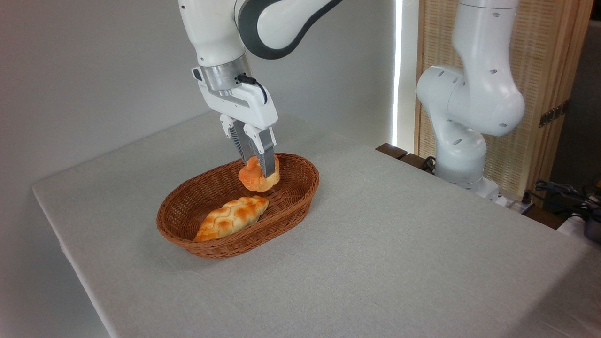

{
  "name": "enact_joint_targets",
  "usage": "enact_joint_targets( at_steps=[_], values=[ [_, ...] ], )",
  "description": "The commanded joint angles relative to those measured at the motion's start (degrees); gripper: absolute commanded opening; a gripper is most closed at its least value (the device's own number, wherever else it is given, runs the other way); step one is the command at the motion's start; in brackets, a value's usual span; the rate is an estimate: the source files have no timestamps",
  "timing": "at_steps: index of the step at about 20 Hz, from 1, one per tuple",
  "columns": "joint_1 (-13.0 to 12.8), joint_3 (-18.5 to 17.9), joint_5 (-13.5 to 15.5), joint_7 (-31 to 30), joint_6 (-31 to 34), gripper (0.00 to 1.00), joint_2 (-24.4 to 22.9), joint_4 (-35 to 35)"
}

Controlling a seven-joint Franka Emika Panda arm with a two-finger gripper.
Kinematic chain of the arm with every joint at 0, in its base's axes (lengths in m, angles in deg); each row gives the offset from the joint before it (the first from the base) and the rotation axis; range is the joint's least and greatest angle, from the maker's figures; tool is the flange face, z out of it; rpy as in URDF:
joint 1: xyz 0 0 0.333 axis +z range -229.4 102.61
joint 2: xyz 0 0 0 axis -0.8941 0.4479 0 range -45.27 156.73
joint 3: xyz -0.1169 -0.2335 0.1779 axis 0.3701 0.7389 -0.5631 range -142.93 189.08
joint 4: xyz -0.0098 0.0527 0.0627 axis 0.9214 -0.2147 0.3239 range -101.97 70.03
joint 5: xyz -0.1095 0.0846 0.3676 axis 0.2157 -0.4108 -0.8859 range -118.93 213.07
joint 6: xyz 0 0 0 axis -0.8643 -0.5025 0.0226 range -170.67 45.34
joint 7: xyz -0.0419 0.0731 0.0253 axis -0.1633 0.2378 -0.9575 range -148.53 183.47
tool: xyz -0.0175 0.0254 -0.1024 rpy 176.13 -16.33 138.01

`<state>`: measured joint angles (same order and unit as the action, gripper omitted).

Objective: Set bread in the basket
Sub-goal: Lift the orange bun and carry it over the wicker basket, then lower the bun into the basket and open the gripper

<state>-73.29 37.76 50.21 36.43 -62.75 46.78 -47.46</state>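
Camera view from the fixed side shows my gripper (257, 170) pointing almost straight down, its two grey fingers (268, 159) closed onto the small round orange-golden bun with the knotted top (256, 178). The bun sits between my fingertips, gripped by its upper part, with its rounded underside hanging free below them.

What matters for the coming move is what lies under the bun. It hangs within the outline of the oval brown woven wicker basket (291, 206), towards the far, right-hand end of it, and I judge it to be a little above the basket floor rather than resting on it; the angle does not let me be sure of the gap. The basket's long axis runs from the near left to the far right.

A longer, paler braided loaf (232, 217) already lies in the basket along that same axis, filling the near-left part, close to the bun but apart from it. So the free patch of basket floor is straight below my load, and I judge a short straight descent and a release would suffice, with no sideways shift.

The basket stands on the pale grey cloth-covered bench (399, 244).
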Motion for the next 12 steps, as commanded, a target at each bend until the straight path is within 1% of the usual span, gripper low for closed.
enact_joint_targets(
  at_steps=[1,9,11,12],
  values=[
    [-0.48,-0.53,-0.77,-0.51,-0.76,1.00,-0.63,-0.68],
    [-0.21,-1.15,-0.77,-1.03,0.03,1.00,-0.98,-0.07],
    [-0.04,-2.28,-0.77,-1.12,0.64,1.00,-1.16,1.95],
    [0.05,-3.77,-0.77,-0.95,2.21,1.00,-1.07,4.31]
  ],
)
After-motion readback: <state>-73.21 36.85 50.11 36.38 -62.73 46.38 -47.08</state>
